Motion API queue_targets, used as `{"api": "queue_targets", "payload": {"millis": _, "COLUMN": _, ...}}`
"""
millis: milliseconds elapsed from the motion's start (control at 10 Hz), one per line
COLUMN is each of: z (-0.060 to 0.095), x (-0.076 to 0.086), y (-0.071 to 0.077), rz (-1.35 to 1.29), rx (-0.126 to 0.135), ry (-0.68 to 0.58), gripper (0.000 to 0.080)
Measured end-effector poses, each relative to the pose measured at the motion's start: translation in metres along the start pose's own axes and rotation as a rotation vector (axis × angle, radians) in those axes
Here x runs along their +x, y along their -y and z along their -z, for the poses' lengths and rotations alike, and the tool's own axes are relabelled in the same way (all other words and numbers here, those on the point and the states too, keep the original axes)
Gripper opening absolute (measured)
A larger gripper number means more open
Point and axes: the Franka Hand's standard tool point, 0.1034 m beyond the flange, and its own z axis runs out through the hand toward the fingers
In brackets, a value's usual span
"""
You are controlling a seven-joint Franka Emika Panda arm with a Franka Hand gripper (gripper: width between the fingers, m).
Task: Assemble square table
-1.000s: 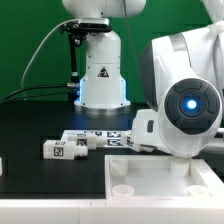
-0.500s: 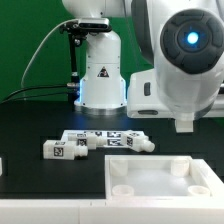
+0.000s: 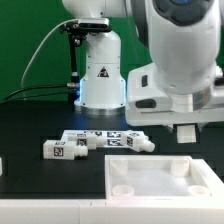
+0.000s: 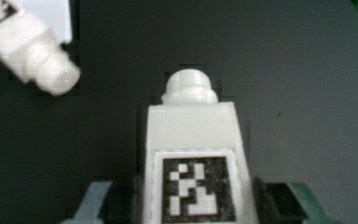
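Note:
In the wrist view a chunky white leg (image 4: pixel 194 130) with a black-and-white tag sits between my gripper's (image 4: pixel 194 205) two fingers, its rounded peg end pointing away. It looks larger and closer than a second leg (image 4: pixel 30 55) lying on the black table beyond. In the exterior view my gripper (image 3: pixel 188 131) hangs above the table at that view's right, behind the square table top (image 3: pixel 150 185). The leg it holds shows there as a white block below the hand. More legs (image 3: pixel 62 149) (image 3: pixel 135 143) lie in a row on the table.
The marker board (image 3: pixel 100 133) lies behind the row of legs. The big white robot base (image 3: pixel 100 75) stands at the back, with cables and a green backdrop behind it. My own arm fills the exterior view's upper right.
My arm has risen well above the table over the last second, and the hand has lifted from beside the table top.

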Motion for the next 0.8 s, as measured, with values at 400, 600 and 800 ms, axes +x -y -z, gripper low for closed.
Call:
{"api": "queue_targets", "payload": {"millis": 400, "z": 0.052, "x": 0.021, "y": 0.011, "rz": 0.083, "rx": -0.016, "ry": -0.281, "gripper": 0.0284}}
{"api": "queue_targets", "payload": {"millis": 600, "z": 0.063, "x": 0.029, "y": 0.009, "rz": 0.106, "rx": -0.036, "ry": -0.433, "gripper": 0.0284}}
{"api": "queue_targets", "payload": {"millis": 800, "z": 0.109, "x": 0.052, "y": 0.012, "rz": 0.263, "rx": -0.136, "ry": -0.606, "gripper": 0.0284}}
